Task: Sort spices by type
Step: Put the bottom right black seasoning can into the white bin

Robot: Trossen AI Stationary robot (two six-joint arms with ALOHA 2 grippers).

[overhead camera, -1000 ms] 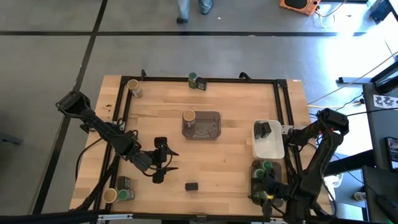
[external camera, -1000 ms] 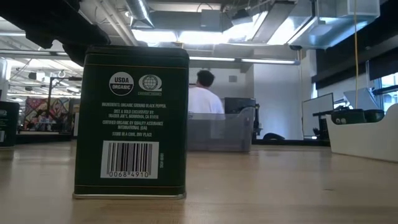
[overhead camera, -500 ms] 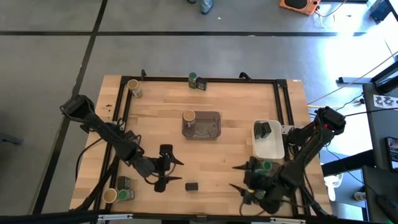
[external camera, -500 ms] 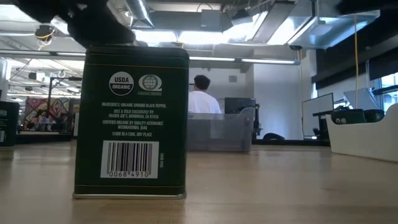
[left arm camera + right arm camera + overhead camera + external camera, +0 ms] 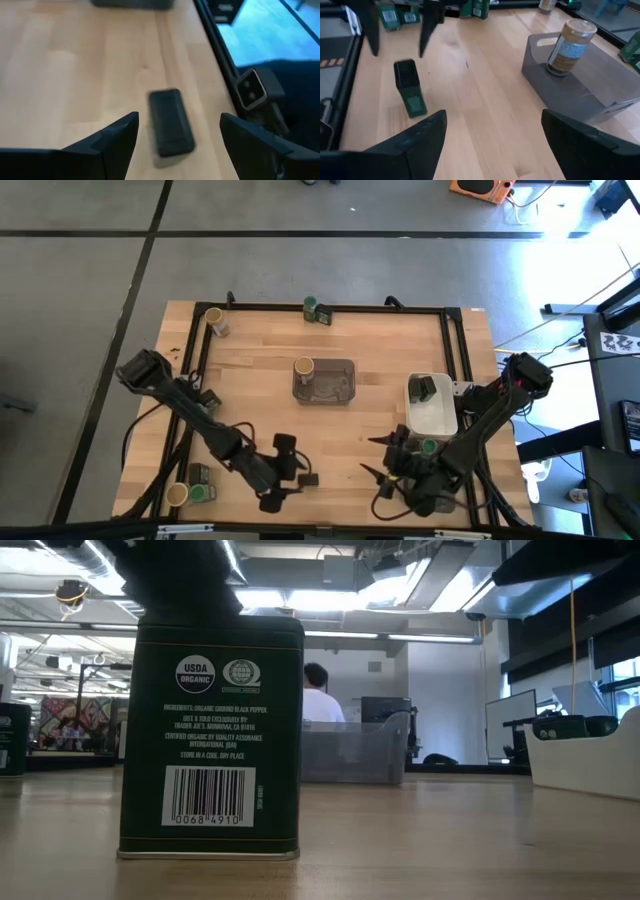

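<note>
A small dark rectangular tin (image 5: 308,479) stands upright on its base near the table's near edge; the low view shows it close up (image 5: 210,740). My left gripper (image 5: 292,477) is open just left of it. In the left wrist view its fingers stand on either side of the tin (image 5: 170,127) without touching. My right gripper (image 5: 370,457) is open to the tin's right, pointing toward it (image 5: 410,87). A tan-lidded jar (image 5: 303,367) stands in the grey tray (image 5: 340,385). Green-lidded jars (image 5: 428,447) sit in a dark tray at the near right.
A white tray (image 5: 432,418) on the right holds a dark tin (image 5: 422,388). A tan-lidded jar (image 5: 213,320) stands at the far left corner. A green-lidded jar and a tin (image 5: 316,310) are at the far edge. More spices (image 5: 192,488) cluster at the near left corner. A black frame (image 5: 450,360) rims the table.
My left gripper has moved toward the near edge and to the right, up to the small dark tin, and now hangs over it in the low view. My right gripper has come away from the dark tray at the near right and moved left toward the tin. The tin has stayed put.
</note>
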